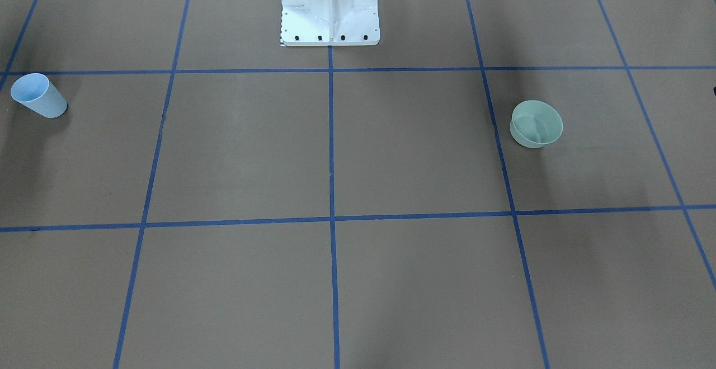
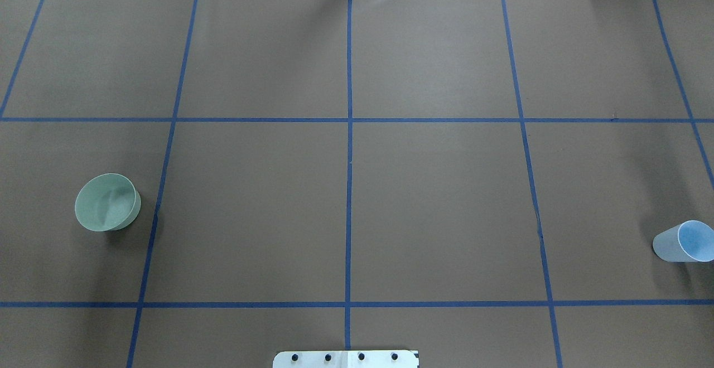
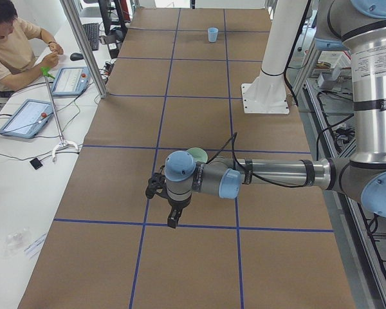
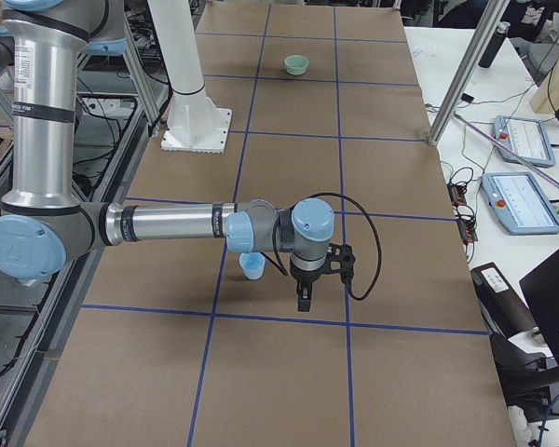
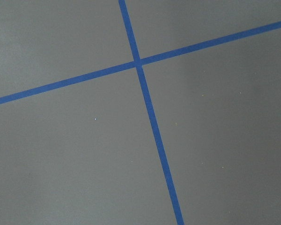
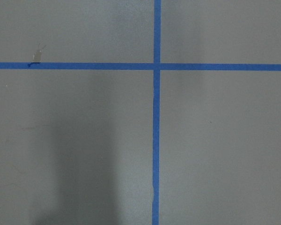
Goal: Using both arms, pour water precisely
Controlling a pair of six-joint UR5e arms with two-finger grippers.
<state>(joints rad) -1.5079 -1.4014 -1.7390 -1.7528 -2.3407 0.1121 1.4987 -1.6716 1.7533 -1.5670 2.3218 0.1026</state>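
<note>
The left arm [image 3: 276,172] is reaching out level over the brown table [image 2: 435,189], its claw [image 3: 172,220] pointing down close by the green bowl [image 2: 107,202]. The right arm [image 4: 168,225] is doing the same on its own side, with its claw [image 4: 304,300] hanging near the blue cup [image 2: 683,241]. Both claws are showing only from the table's ends, so I cannot tell whether either is wide or narrow; nothing is hanging from them.

The bowl and the cup are standing upright, well apart, on opposite sides of the white pedestal [image 1: 330,5]. A faint pale ripple inside the bowl seems to be the water [image 2: 114,195], though I cannot tell for sure.

A person [image 3: 13,45] is sitting at the side bench, leaning over a tablet [image 3: 69,80]. Both wrist cameras are looking down at crossings of blue tape [image 5: 138,63].
</note>
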